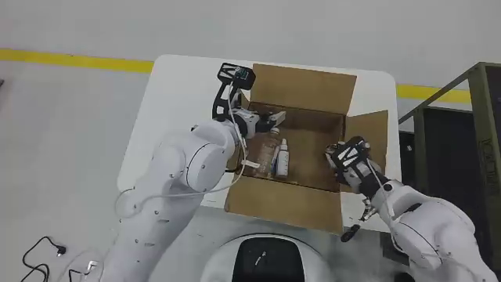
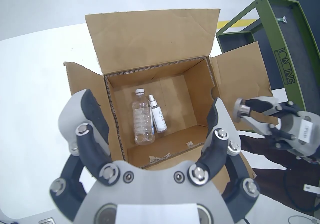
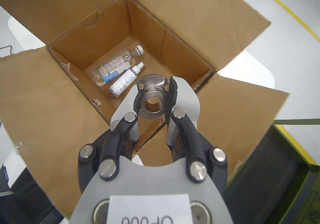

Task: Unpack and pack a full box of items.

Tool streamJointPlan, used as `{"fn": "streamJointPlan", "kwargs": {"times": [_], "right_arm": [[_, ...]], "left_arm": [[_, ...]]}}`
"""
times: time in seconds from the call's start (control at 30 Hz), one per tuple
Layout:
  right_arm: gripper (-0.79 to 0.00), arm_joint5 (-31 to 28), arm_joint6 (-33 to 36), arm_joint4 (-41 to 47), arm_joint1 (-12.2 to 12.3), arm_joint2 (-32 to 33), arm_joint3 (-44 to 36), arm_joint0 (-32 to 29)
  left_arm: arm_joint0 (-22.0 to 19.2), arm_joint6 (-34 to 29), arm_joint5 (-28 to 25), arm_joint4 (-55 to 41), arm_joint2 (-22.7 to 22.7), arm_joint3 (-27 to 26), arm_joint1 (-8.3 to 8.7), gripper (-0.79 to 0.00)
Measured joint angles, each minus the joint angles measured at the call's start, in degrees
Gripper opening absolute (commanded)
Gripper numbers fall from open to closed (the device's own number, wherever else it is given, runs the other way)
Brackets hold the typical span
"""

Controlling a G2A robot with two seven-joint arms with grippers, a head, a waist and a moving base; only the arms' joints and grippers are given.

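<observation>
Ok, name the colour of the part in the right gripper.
Silvery metal flange, best in right wrist view.

Raised lettering runs along the side of the green metal cart frame (image 2: pixel 285 66). A white paper label (image 3: pixel 148 208) with dark characters, cut off by the edge, sits on the right gripper (image 3: pixel 153 95). The white spray bottle (image 2: pixel 158 115) bears blue print too small to read.

Workshop hall, yellow floor line (image 1: pixel 78 59), green rack (image 2: pixel 273 22)
</observation>
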Motion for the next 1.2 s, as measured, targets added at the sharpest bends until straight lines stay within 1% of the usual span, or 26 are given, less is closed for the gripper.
{"fn": "streamJointPlan", "kwargs": {"times": [0.13,0.3,0.47,0.73,0.93,1.1,1.13,1.17,1.2], "right_arm": [[-0.785,3.4,-1.0,-5.1,-0.7,-6.8,6.8,3.9],[-0.785,6.3,-1.2,-5.8,-1.5,-11.5,12.9,8.2],[-0.785,8.1,-0.2,-7.7,-2.6,-16.8,20.2,13.7],[-0.785,11.5,1.1,-9.9,-5.3,-26.5,32.4,23.7],[-0.785,12.5,1.3,-9.2,-6.8,-29.7,39.0,27.9],[-0.785,12.6,1.4,-8.6,-7.7,-30.9,43.6,29.7],[-0.733,12.7,1.4,-8.5,-7.9,-31.1,44.5,30.0],[-0.529,12.8,1.4,-8.4,-8.0,-31.1,45.0,30.1],[-0.302,12.9,1.3,-8.3,-8.1,-31.2,45.4,30.2]], "left_arm": [[1.0,0.4,0.7,1.4,-1.5,-1.4,0.21,0.0],[1.8,0.1,1.7,3.1,-3.0,-2.9,0.4,0.0],[2.1,-0.1,1.9,3.6,-3.9,-3.0,0.47,0.0],[2.1,-0.2,1.9,3.6,-4.0,-2.9,0.46,0.0],[2.1,-0.2,1.9,3.6,-4.0,-2.9,0.46,0.0],[2.1,-0.2,1.9,3.6,-4.0,-2.9,0.46,0.0],[2.1,-0.2,1.9,3.6,-4.0,-2.9,0.46,0.0],[2.1,-0.2,1.9,3.6,-4.0,-2.9,0.46,0.0],[2.1,-0.2,1.9,3.6,-4.0,-2.9,0.46,0.0]]}}
